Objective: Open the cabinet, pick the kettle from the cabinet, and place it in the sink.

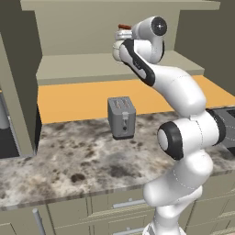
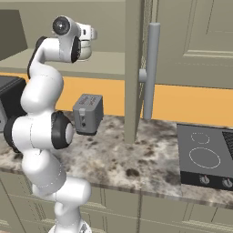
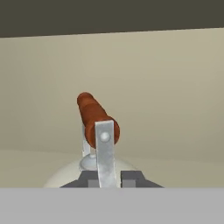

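Note:
The cabinet (image 1: 87, 66) stands open, and its door (image 2: 133, 77) with a long grey bar handle (image 2: 150, 68) swings out over the counter. Inside on the shelf sits the cream-white kettle (image 1: 120, 40), topped by a reddish-brown wooden grip (image 3: 94, 114). My gripper (image 3: 107, 179) reaches into the cabinet level, from in front of the kettle. Its fingertips (image 3: 89, 179) are shut on the grey metal strap of the kettle's handle (image 3: 106, 151), just below the wooden grip. The kettle's round body (image 3: 65, 177) shows under the fingers. The sink is out of view.
A grey boxy toaster (image 1: 121, 117) stands on the speckled stone counter (image 1: 78, 160) below the cabinet. A black cooktop (image 2: 205, 157) lies to the right. A dark appliance (image 2: 9, 98) sits at the far left. Drawer fronts (image 1: 114, 204) run under the counter edge.

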Controlling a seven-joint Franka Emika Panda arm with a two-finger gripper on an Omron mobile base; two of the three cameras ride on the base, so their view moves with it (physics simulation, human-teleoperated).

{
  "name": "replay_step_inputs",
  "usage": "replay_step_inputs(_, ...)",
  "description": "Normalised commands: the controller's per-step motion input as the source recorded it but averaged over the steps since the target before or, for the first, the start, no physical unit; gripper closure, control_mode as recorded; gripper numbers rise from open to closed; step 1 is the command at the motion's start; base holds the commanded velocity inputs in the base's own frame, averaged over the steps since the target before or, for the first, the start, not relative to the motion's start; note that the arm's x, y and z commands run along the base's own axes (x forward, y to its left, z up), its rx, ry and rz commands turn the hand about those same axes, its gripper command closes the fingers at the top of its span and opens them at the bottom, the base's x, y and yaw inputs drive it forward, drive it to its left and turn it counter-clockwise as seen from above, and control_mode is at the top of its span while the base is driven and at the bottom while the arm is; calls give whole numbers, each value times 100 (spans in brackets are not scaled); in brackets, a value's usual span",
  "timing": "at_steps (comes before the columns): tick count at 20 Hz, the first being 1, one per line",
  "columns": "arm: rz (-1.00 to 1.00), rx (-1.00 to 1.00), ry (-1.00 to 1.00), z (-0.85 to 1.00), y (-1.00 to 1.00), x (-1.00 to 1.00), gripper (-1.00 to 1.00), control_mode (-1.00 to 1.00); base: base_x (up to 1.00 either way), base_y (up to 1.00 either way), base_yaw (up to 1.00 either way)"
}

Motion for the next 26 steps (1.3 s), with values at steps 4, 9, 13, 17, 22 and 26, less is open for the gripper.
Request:
replay_step_inputs(4,0,0,0,0,12,-22,100,-100,0,0,0)
replay_step_inputs(9,0,0,-3,0,2,-41,100,-100,0,0,0)
replay_step_inputs(13,0,2,-7,1,0,-51,100,-100,0,0,0)
replay_step_inputs(17,0,2,-9,1,-1,-55,100,-100,0,0,0)
replay_step_inputs(22,0,2,-4,10,-3,-52,100,-100,0,0,0)
replay_step_inputs(26,0,1,0,16,-3,-48,100,-100,0,0,0)
